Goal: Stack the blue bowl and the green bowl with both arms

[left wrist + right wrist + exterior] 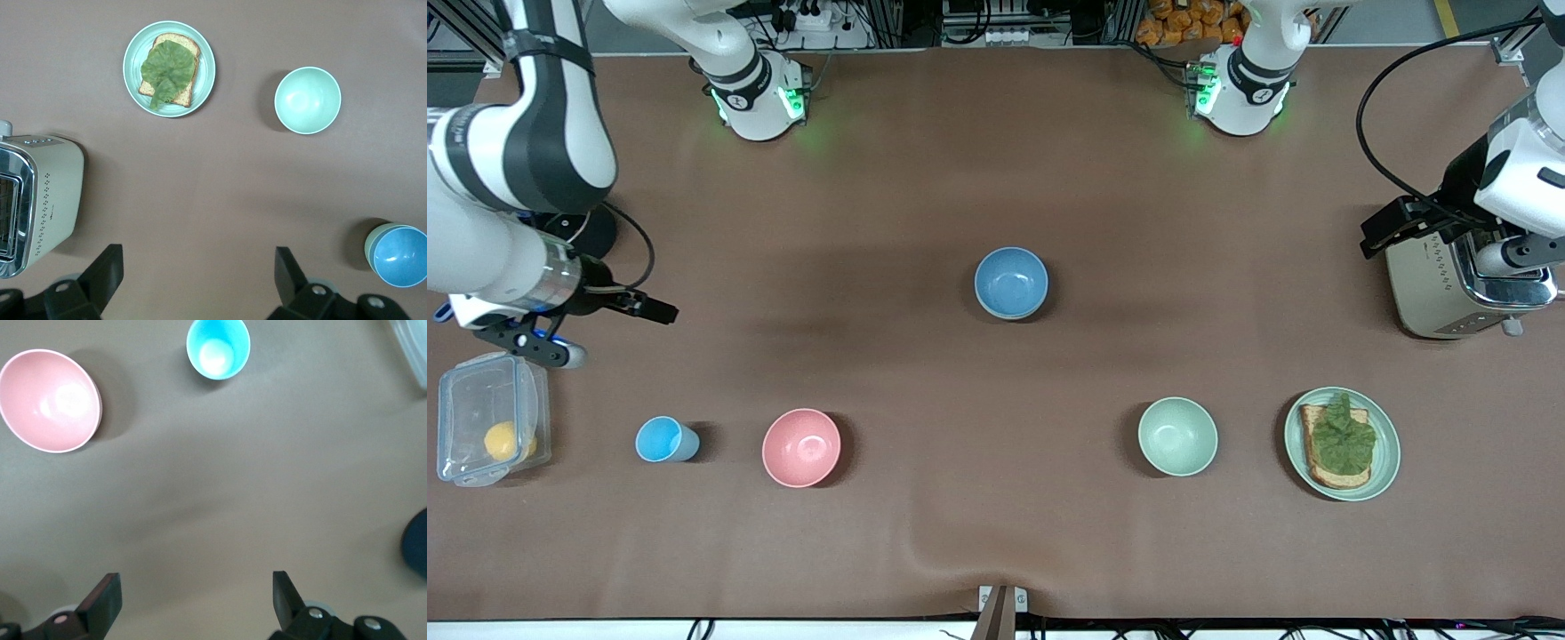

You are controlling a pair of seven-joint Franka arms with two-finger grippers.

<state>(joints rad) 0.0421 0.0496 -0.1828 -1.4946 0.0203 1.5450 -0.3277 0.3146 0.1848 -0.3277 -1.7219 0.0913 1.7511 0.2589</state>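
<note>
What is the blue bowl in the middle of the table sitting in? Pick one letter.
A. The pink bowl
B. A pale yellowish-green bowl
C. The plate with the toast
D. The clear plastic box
B: in the left wrist view, the blue bowl is nested in a green bowl, whose yellowish-green wall shows around one side of it.

Even bright overhead light; soft short shadows beside bowls; right wrist view slightly blurred; front view sharp.
</note>
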